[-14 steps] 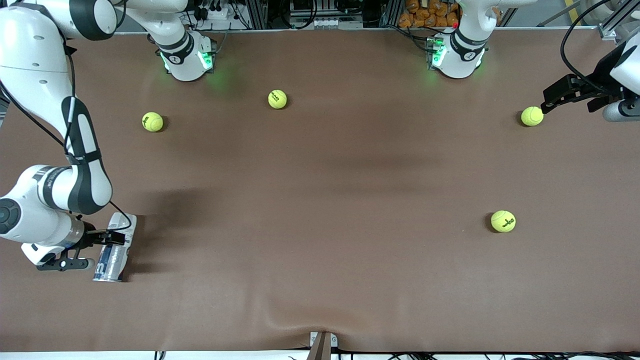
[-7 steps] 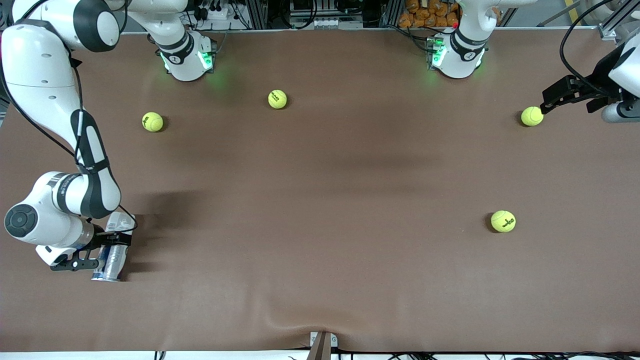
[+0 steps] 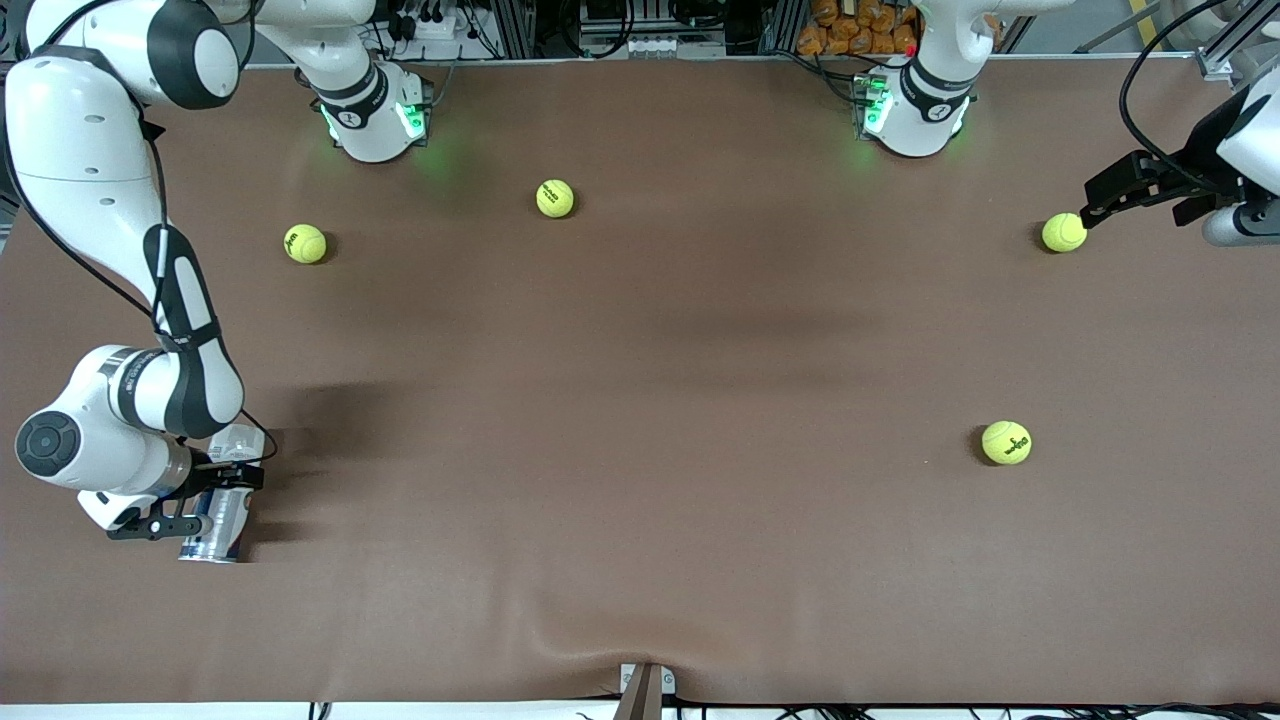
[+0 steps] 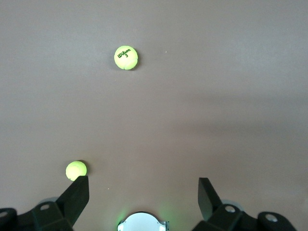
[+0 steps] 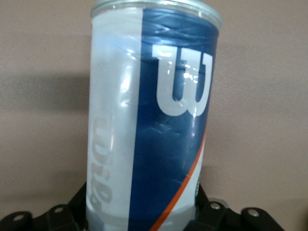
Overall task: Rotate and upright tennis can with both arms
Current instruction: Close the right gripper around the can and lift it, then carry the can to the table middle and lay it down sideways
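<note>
Front view: the tennis can (image 3: 222, 495) lay flat at the right arm's end of the table. The right gripper (image 3: 208, 497) straddled its middle, fingers clamped on the can, one on each flank. The left gripper (image 3: 1092, 208) hung high above the table.

Left wrist view: left fingers (image 4: 77, 195) stood wide apart, gripping nothing; the arm waited.

Right wrist view: the label filled the middle of the frame and the can ran straight out from between the fingers.

Risk: smooth tube could pivot or slip during rotation, given the narrow mid-body grip.
</note>
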`<state>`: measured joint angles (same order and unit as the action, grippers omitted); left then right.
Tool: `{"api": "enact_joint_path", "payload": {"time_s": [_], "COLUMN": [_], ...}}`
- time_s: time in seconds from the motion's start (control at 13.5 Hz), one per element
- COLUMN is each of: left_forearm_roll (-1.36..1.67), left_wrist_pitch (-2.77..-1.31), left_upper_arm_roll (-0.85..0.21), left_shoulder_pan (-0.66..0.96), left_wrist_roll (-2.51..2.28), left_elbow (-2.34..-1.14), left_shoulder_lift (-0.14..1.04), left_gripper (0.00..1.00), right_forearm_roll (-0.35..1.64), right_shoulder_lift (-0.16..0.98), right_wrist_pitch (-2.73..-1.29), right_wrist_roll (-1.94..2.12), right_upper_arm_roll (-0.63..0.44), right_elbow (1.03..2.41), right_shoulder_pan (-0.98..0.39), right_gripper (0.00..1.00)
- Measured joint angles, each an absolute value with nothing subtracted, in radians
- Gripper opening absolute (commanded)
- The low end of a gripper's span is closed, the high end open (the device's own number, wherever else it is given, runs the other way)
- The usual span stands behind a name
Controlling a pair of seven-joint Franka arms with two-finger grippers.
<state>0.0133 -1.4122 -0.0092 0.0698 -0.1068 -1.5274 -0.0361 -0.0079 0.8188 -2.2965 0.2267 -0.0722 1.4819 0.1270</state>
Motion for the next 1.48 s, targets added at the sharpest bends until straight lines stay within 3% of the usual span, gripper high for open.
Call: {"api": "enact_joint_path", "payload": {"time_s": [0.44, 0.96, 1.19, 1.48], "left_forearm_roll": [0.013, 0.013, 0.013, 0.013], "left_wrist_pitch": [-1.413, -1.414, -1.414, -1.415], "left_upper_arm_roll": [-0.009, -0.009, -0.009, -0.010], "left_shoulder_pan": [0.070, 0.068, 0.068, 0.068], "left_wrist_roll": [-0.107, -0.106, -0.106, -0.106], "left_elbow": [-1.530, -1.530, -1.531, -1.537], "left_shoulder_lift": [-0.036, -0.036, -0.036, -0.036], "left_gripper": [1.00, 1.00, 1.00, 1.00], "right_forearm_roll": [-0.008, -0.010, -0.011, -0.079], "right_shoulder_lift": [0.816, 0.786, 0.764, 0.761], "right_wrist_pitch": [-2.302, -2.296, -2.287, -2.282], "right_wrist_roll": [0.257, 0.407, 0.569, 0.617], "right_upper_arm_roll": [-0.028, 0.215, 0.252, 0.259], "right_elbow": [1.396, 1.349, 1.349, 1.349], "right_shoulder_pan": [0.124, 0.102, -0.008, -0.256], "right_gripper": [0.81, 0.82, 0.82, 0.84]}}
